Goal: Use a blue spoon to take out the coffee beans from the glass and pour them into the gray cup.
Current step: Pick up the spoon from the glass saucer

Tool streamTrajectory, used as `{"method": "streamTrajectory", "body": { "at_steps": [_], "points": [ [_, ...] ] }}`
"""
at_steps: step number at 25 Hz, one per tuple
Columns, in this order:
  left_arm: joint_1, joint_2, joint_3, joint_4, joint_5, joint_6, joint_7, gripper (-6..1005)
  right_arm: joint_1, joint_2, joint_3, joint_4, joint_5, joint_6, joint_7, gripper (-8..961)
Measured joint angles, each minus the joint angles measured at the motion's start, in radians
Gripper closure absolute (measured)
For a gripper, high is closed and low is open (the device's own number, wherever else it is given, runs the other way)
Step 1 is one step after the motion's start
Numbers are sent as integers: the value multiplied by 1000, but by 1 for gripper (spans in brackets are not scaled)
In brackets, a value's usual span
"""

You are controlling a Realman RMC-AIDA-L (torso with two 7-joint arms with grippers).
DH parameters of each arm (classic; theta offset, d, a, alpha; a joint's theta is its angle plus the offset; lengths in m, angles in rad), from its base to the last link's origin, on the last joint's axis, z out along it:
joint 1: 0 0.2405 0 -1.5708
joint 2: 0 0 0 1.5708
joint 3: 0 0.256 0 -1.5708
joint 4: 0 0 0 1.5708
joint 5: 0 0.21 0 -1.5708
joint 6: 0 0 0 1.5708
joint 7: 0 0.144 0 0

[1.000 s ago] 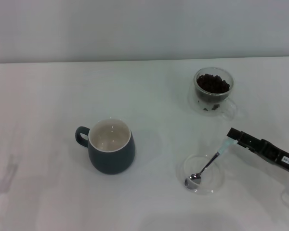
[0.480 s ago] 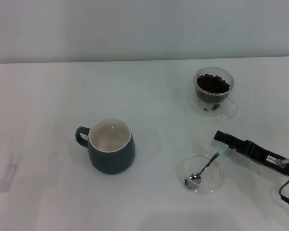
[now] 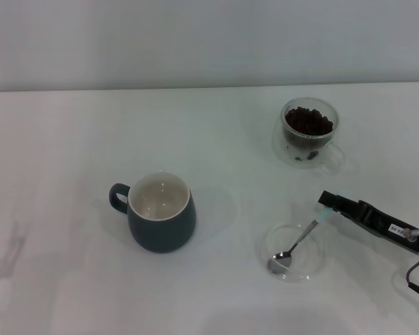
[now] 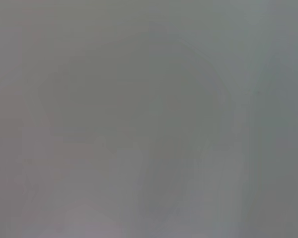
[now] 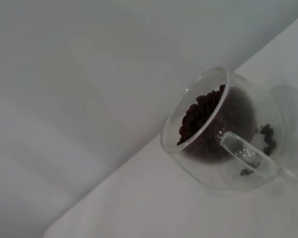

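Observation:
The blue spoon lies with its metal bowl in a flat clear saucer, its pale handle pointing up and right. My right gripper is a dark bar coming in from the lower right, and its tip sits over the end of the handle. Behind it stands the glass with the coffee beans heaped inside. The right wrist view shows the same glass and its coffee beans close up. The gray cup stands left of centre, cream inside, handle to the left. My left gripper is out of view.
The white table meets a pale wall at the back. A few loose beans lie low in the glass. The left wrist view is a uniform grey blur.
My right gripper moved left over the spoon handle's end, then edged slightly back to the right. The spoon, saucer, glass and cup have not moved.

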Motion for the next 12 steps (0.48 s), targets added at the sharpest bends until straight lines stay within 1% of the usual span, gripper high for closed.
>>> {"method": "streamTrajectory", "body": {
  "at_steps": [1, 7, 12],
  "points": [
    [0, 0, 0, 0, -1, 0, 0, 161, -1, 0, 0, -2, 4, -2, 0, 650],
    [0, 0, 0, -1, -21, -2, 0, 162, -2, 1, 14, -4, 14, -27, 15, 791],
    [-3, 0, 0, -9, -25, -3, 0, 163, 2, 1, 15, -6, 14, -41, 21, 800]
  ]
}}
